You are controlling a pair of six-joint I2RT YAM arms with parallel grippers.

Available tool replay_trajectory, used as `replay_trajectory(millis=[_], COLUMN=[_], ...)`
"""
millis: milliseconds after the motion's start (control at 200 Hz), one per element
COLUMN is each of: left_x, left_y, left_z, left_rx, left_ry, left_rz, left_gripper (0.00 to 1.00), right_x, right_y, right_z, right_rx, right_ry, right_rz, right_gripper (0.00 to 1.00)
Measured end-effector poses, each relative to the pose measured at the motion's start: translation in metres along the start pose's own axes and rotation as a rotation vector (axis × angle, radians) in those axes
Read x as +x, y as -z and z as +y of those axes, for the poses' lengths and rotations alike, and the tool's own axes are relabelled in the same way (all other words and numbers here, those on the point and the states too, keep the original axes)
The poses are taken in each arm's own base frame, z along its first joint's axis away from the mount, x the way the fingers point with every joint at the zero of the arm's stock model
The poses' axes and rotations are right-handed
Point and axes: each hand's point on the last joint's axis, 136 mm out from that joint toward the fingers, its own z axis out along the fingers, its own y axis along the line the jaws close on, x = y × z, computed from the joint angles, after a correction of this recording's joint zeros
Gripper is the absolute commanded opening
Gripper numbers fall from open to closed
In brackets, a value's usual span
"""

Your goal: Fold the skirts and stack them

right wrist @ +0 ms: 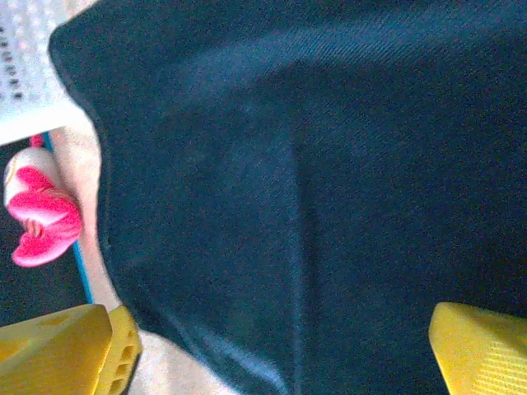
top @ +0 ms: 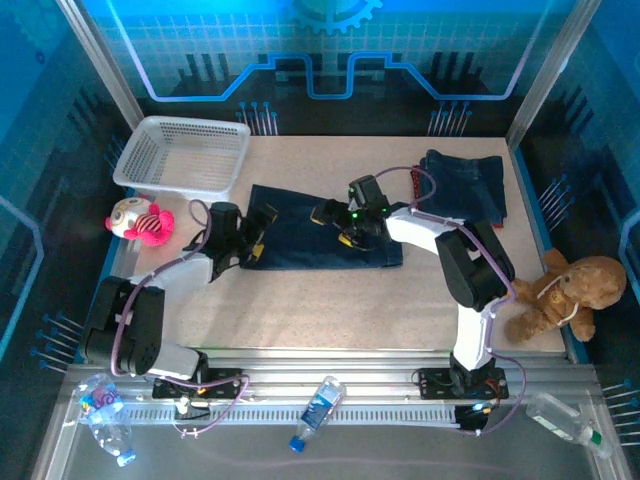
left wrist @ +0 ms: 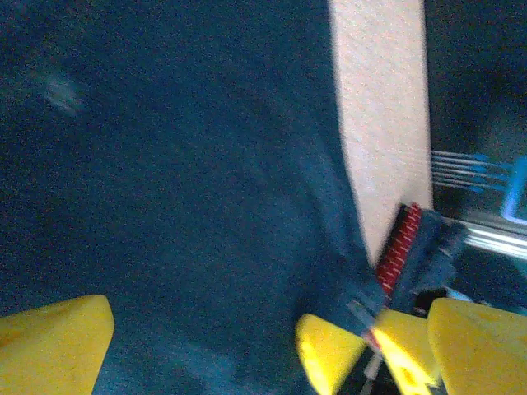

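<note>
A dark blue denim skirt lies spread flat in the middle of the table. My left gripper hovers open over its left edge, and the cloth runs under its yellow fingers. My right gripper stands open over the skirt's middle. In the right wrist view the denim spans the wide gap between the yellow fingers, with nothing pinched. At the back right sits a folded pile of skirts, blue denim on top and a red edge at its left side.
A white mesh basket stands at the back left, with a pink-and-white plush toy just in front of it. A brown teddy bear sits at the right edge. Plastic bottles lie on the front rail.
</note>
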Motion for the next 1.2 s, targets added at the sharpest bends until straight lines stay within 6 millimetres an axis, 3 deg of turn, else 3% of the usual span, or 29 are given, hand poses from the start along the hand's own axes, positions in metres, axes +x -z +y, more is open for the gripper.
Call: replay_trajectory(millis=[130,195,235,305,400,545,875,1010,1090,1200], left_x=[0.024,0.023,0.023,0.022,0.015,0.010,0.006,0.006,0.003,-0.003], left_y=[-0.012,-0.021,-0.027,-0.035,-0.038,-0.036,-0.020,-0.011,-0.006,-0.001], left_z=[-0.018,-0.010,0.004,0.032,0.027,0.026,0.040,0.041,0.025,-0.022], left_rx=[0.073,0.085,0.067,0.028,0.071,0.128,0.086,0.024,0.003,-0.009], left_ry=[0.056,0.109,0.153,0.218,0.247,0.285,0.318,0.274,0.201,0.028], left_rz=[0.049,0.043,0.033,0.021,0.002,-0.015,-0.049,-0.050,-0.047,-0.036], left_gripper=[0.99,0.99,0.99,0.99,0.99,0.99,0.99,0.99,0.99,0.99], right_x=[0.020,0.028,0.032,0.038,0.042,0.032,-0.024,-0.030,-0.028,-0.021], right_y=[-0.005,-0.008,-0.012,-0.020,-0.027,-0.016,0.057,0.096,0.122,0.152], right_z=[0.024,0.034,0.036,0.029,0.013,-0.002,-0.077,-0.088,-0.083,-0.097], right_rx=[-0.079,-0.123,-0.139,-0.139,-0.113,-0.096,0.122,0.195,0.198,0.189], right_ry=[-0.022,-0.049,-0.068,-0.108,-0.145,-0.156,-0.138,-0.089,-0.059,-0.099], right_rz=[0.059,0.079,0.086,0.100,0.112,0.075,-0.095,-0.135,-0.163,-0.210], right_gripper=[1.00,1.00,1.00,1.00,0.99,1.00,1.00,1.00,1.00,0.98])
